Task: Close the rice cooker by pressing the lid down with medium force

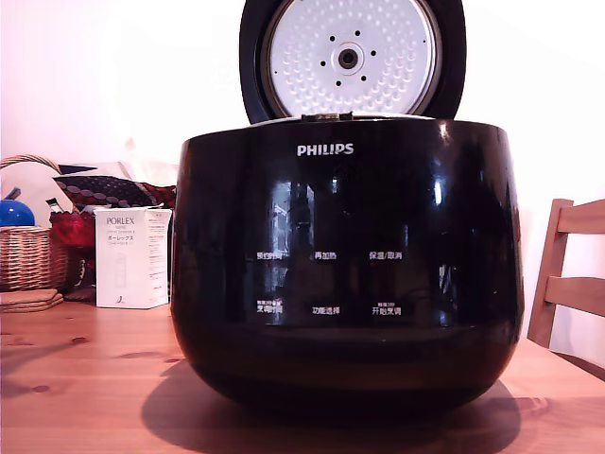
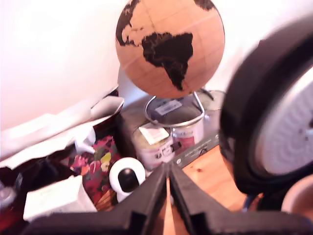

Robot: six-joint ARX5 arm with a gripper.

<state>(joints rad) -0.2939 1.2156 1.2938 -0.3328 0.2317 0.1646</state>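
The rice cooker (image 1: 346, 265) is a large glossy black pot with a white PHILIPS logo, filling the middle of the exterior view on the wooden table (image 1: 76, 378). Its lid (image 1: 352, 59) stands open and upright behind the body, its dimpled silver inner plate facing the camera. In the wrist view the lid (image 2: 266, 117) appears blurred, black rim around the silver plate. My gripper (image 2: 168, 183) is seen only in the wrist view, close beside the lid's edge. Its two dark fingers meet at the tips, shut with nothing between them. No arm shows in the exterior view.
A white box (image 1: 130, 257), a wicker basket (image 1: 33, 251) and patterned cloth sit at the exterior view's left. A wooden chair back (image 1: 567, 274) stands at its right. The wrist view shows a cork globe (image 2: 170, 46), a paint can (image 2: 168, 134) and a small white camera (image 2: 127, 178).
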